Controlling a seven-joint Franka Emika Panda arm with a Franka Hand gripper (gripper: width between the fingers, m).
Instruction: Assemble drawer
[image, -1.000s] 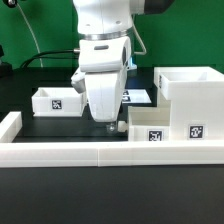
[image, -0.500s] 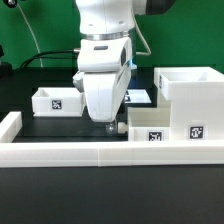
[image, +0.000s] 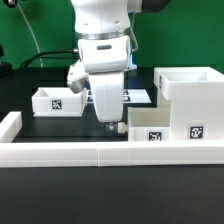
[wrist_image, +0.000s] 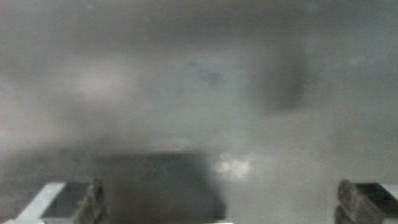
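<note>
dark fingers (wrist_image: 68, 200) spread wide, gripping nothing.

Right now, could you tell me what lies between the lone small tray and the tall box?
In the exterior view, the claw hangs there, low over the table; a second tray sits close by the box.

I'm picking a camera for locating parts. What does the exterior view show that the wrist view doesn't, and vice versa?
Only the exterior view: the box shell, the far tray, the near tray and the border wall. Only the wrist view: both fingers spread wide, over a blurred grey surface. Shared: the gripper, low beside the near tray.
</note>
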